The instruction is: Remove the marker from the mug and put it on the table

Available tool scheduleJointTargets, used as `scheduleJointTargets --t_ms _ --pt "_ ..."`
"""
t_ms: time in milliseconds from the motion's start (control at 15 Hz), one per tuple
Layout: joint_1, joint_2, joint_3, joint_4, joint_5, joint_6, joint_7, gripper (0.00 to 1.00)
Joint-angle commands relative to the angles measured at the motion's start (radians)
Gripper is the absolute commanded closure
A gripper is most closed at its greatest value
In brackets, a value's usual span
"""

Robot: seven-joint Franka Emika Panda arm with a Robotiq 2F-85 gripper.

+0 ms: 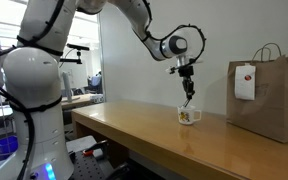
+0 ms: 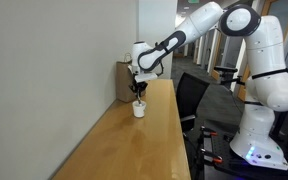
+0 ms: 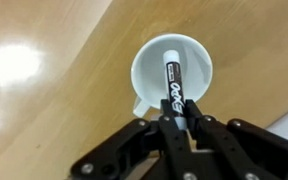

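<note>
A thin white dry-erase marker (image 3: 173, 80) with a black printed label hangs slanted inside a small white ceramic mug (image 3: 146, 62). In the wrist view its lower end is clear of the mug's floor and its upper end leans out over the rim.

The black two-fingered end effector (image 3: 180, 124) is drawn narrow, with its fingers flanking the marker's upper end. It appears to be clamped there, though the fingers themselves partly hide the contact.

The marker is probably light and stiff, with a smooth plastic barrel that could slip or swivel under a weak pinch. The exposed upper barrel above the rim looks like the only sensible place to hold it. Drawing it out along its own slant should keep it from levering against the wall of the mug.

The mug is hard, breakable and unlikely to be heavy, so a sideways drag could tip it or slide it.

Both exterior views show the mug (image 1: 189, 117) (image 2: 139, 110) upright on a long, smooth light-brown wooden counter (image 1: 124, 125), directly under the arm's wrist. The marker has not yet left the mug.

A large brown paper bag (image 1: 274, 95) with handles stands near the mug but apart from it. Bare wood lies around the mug for setting the marker down.
</note>
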Motion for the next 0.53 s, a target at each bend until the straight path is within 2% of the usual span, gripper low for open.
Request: scheduleJointTargets --t_ms 0,67,200,467 --pt "0.033 -0.099 -0.007 -0.061 -0.094 -0.024 0.056 0.95" --pt "0.032 -0.116 0.004 -0.067 -0.105 -0.032 0.048 0.95" --pt "0.015 -0.132 0.051 -0.071 -0.039 -0.053 -0.058 0.95" --pt "0.002 -0.088 0.139 -0.057 0.122 -0.061 -0.301 0.95"
